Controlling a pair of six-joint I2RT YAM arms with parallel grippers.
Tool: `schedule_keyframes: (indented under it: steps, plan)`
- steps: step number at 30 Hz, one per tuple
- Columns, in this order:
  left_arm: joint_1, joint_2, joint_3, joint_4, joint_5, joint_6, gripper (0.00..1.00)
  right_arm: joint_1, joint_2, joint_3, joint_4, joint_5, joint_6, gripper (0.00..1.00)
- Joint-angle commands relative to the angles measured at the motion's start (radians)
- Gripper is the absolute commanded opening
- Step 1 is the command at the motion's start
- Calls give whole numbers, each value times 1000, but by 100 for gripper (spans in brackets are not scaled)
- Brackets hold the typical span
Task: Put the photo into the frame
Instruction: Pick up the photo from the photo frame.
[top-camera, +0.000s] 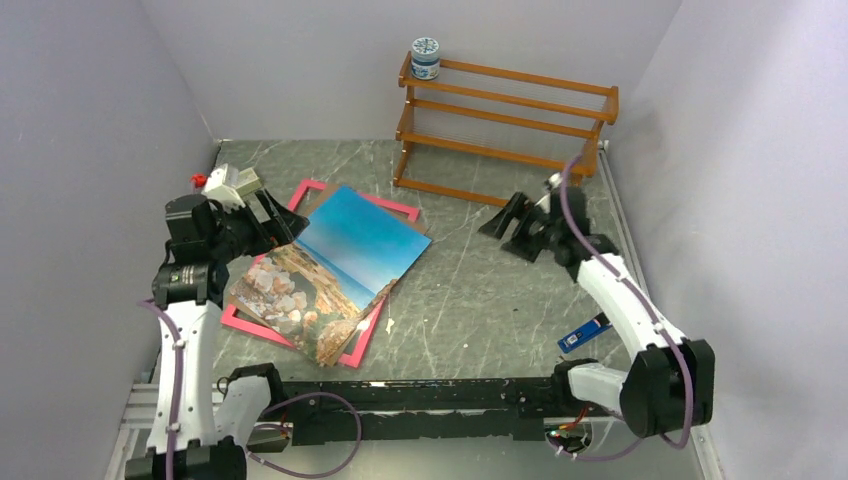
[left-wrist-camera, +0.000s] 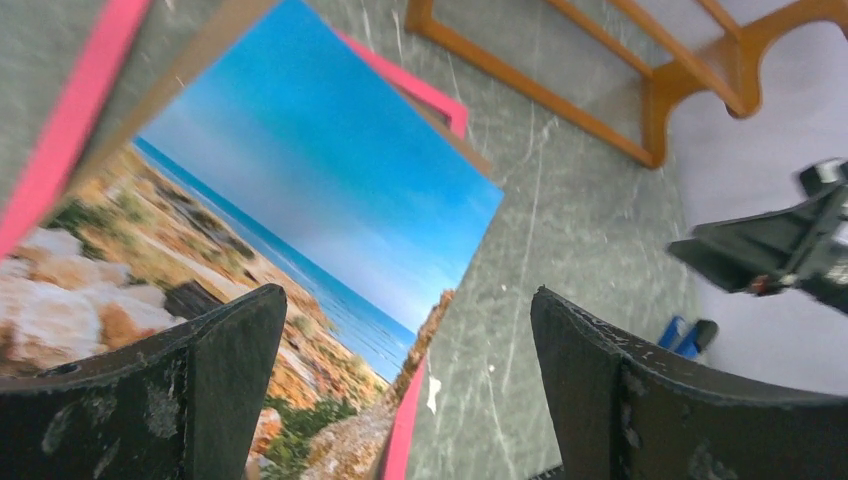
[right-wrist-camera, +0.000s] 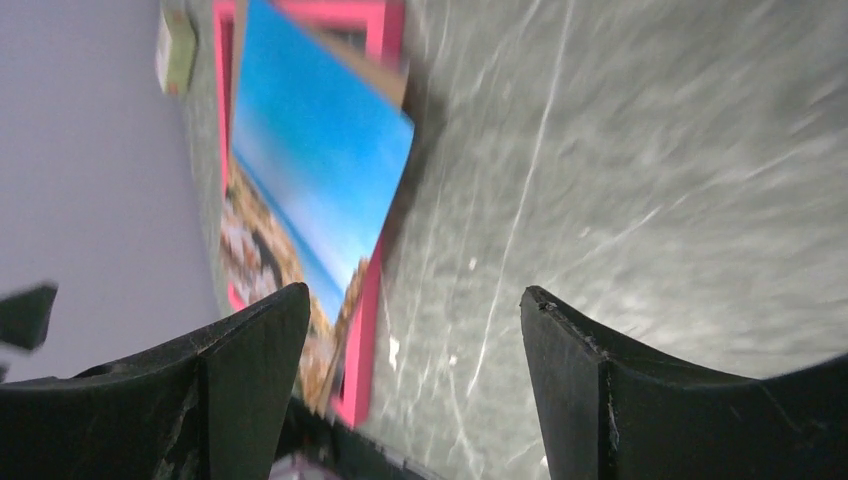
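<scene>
Noting the main hazard first: the photo lies face up but skewed across the frame, with its near corners overhanging the pink border. A push from one edge is therefore likely to swing it further out of square rather than seat it. A brown panel edge shows beneath the print's far side, and a pinch there could lift both sheets together. The print looks thin and glossy, so a hard grip may crease it.

Left gripper: jaws spread wide, nothing held, hanging well above the photo on its left-hand side.

Right gripper: not quite as wide, empty, well apart from the frame over bare table.

Photo condition: rocky shore nearest the arm bases, blue sky toward the far wall, lying flat, no visible damage.
</scene>
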Motion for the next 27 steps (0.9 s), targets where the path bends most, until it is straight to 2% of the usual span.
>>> schedule_keyframes:
  steps: [1,5,9,12,19,23,27]
  plan:
    - [2,46,-110,110,153,-78,98,179,41,-138,313,-47,202,81]
    - [-8,97,-214,202,248,-153,98,319,204,-148,422,-46,281,81]
    - [-39,121,-267,233,210,-189,98,403,363,-82,507,-29,303,81]
    - [-61,132,-279,226,172,-188,98,424,481,-8,490,-14,329,81]
    - [-82,148,-300,224,126,-197,98,438,703,82,635,-16,424,80]
    - [-85,158,-293,195,98,-190,98,440,767,98,748,-6,448,74]
    - [-85,156,-291,185,86,-183,98,441,767,87,855,-8,444,59]
